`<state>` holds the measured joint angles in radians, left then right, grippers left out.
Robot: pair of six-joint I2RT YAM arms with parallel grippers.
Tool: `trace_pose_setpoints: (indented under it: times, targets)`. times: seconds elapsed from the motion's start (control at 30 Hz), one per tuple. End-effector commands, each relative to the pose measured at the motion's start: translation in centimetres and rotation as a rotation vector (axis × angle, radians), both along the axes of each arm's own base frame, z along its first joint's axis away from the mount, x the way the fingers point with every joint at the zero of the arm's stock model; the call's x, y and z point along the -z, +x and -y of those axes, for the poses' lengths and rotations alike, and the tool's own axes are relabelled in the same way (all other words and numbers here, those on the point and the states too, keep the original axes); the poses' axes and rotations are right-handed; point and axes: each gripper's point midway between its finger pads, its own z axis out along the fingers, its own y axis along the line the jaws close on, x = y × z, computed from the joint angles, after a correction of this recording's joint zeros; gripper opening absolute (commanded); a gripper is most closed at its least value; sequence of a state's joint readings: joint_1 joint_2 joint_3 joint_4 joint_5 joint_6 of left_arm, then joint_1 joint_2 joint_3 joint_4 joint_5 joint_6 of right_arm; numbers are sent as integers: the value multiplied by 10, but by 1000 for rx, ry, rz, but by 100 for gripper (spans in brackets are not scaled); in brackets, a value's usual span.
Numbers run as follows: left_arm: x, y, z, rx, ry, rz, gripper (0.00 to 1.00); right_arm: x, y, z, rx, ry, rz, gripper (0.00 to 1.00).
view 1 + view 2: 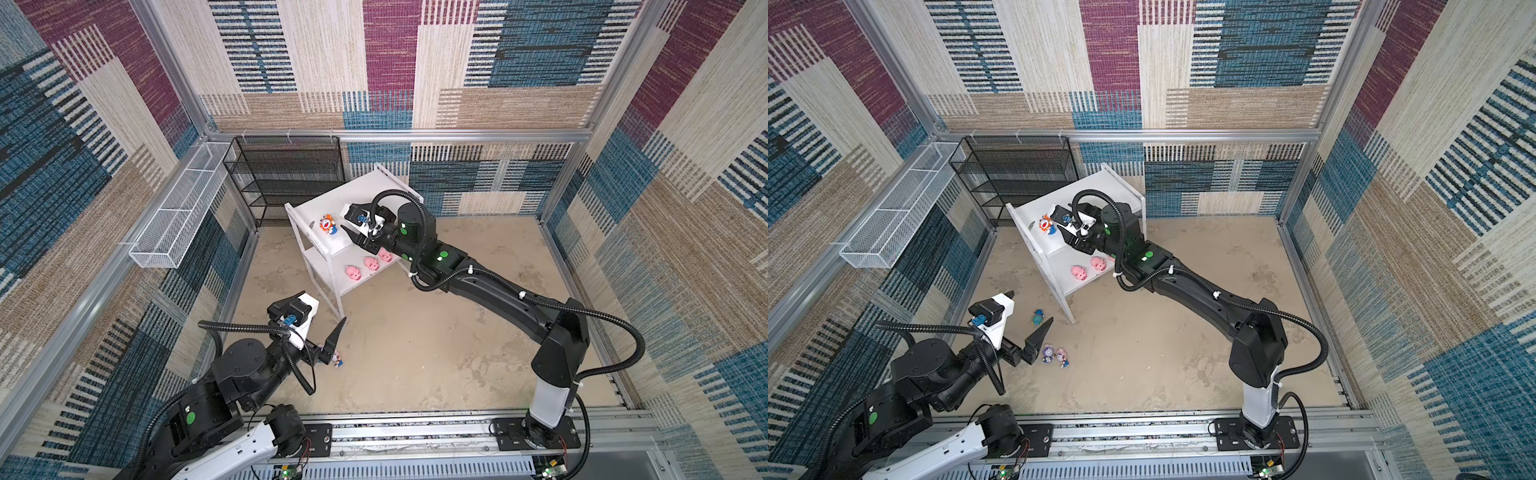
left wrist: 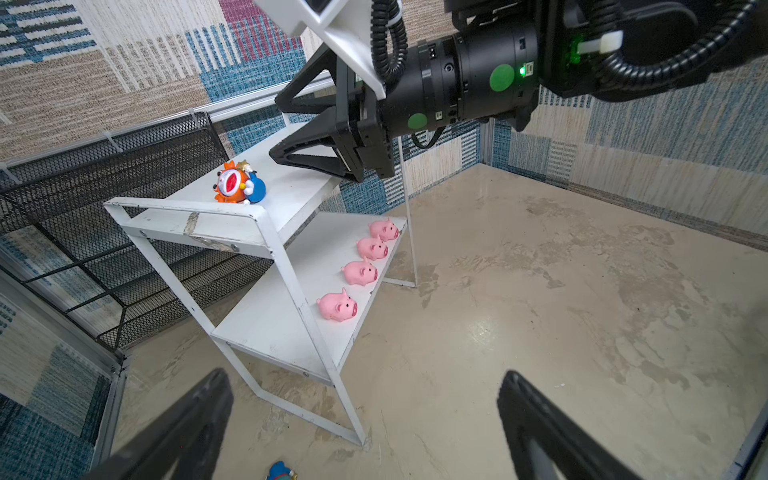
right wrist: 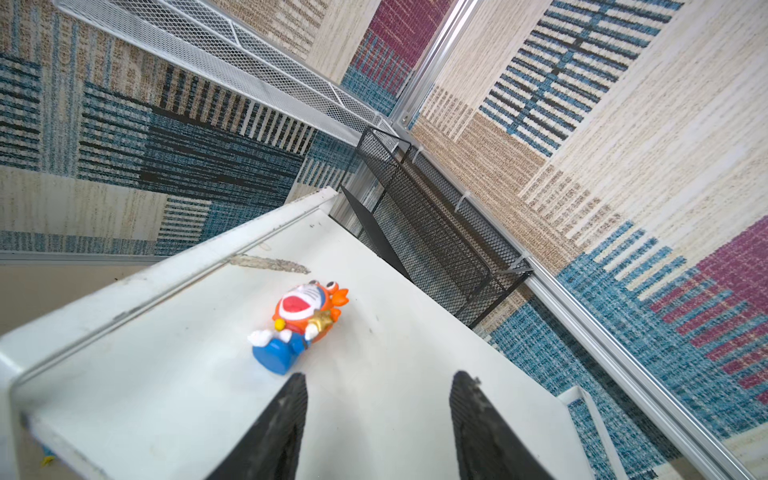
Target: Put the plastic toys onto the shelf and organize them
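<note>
Orange-hooded figurine (image 3: 305, 320) sits on the top board of the shelf (image 3: 166, 374) just ahead of the spread, empty right claw (image 3: 380, 376), while three figurines (image 1: 1048, 353) lie on the floor beside the nearer, wide-spread left claw (image 1: 1031, 306).

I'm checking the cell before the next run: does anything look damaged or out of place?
Yes. Paint is scraped off the shelf's top rail, leaving grey patches. The blue-hooded figurine, purple-hooded figurine and pink-hooded figurine are on the floor, off the shelf. The four pigs stand in a tidy row.
</note>
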<state>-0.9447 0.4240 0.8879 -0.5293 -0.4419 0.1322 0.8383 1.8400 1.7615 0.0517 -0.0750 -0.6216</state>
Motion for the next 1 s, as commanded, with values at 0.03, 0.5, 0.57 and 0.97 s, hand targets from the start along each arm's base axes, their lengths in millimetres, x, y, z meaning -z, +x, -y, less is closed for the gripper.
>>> trace_pose_setpoints:
  times: [0.03,0.5,0.57,0.97]
  targets:
    - [-4,1,-1,-9,-26,6,99,-8,0,0,-1,25,-16,57]
    - [-3,-1,-5,-10,-31,9,99,-46,3,-15,-188,119,-455,61]
    - [-4,-2,-5,-12,-34,13,99,-43,1,-16,-198,116,-478,63]
    - [-3,-3,-6,-6,-38,13,99,-21,0,-26,-229,124,-603,63]
